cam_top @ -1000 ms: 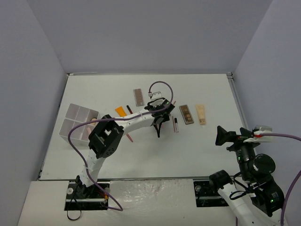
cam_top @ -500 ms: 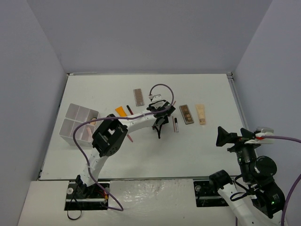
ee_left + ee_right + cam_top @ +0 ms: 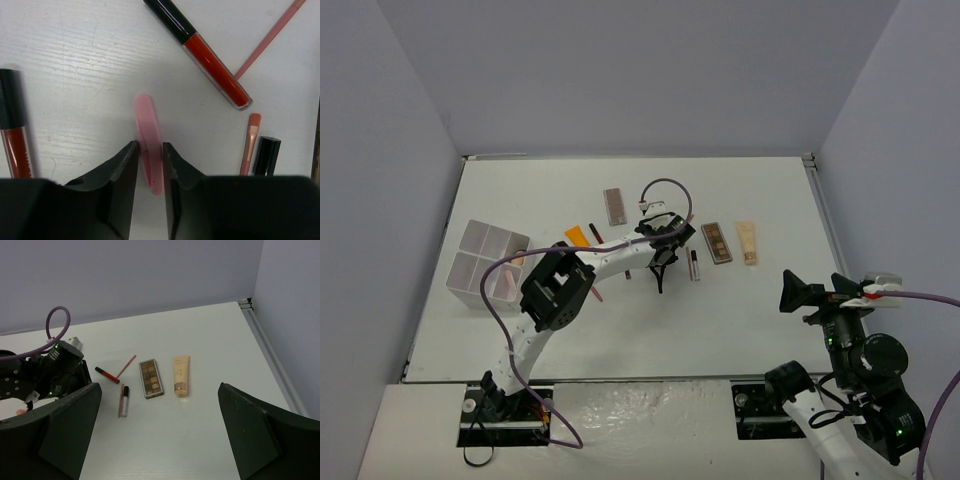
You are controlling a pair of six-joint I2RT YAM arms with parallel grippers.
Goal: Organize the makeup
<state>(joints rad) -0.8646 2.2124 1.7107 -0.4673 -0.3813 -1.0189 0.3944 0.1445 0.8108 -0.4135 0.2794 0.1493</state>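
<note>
Fingers of the left gripper (image 3: 149,145) had drawn together since a second before and pressed both sides of a pink pad (image 3: 148,117) on the table (image 3: 90,60). The arm's elbow had swung slightly rightward. One red gloss tube (image 3: 12,135) lay near the left finger and another (image 3: 210,60) lay beyond the pad, beside a pink stick (image 3: 267,40). A small brush (image 3: 249,142) lay to the right, and none of them touched the gripper. Farther right sat a brown palette (image 3: 151,378) and a beige tube (image 3: 180,374). The right gripper (image 3: 159,390) gaped wide, holding nothing.
</note>
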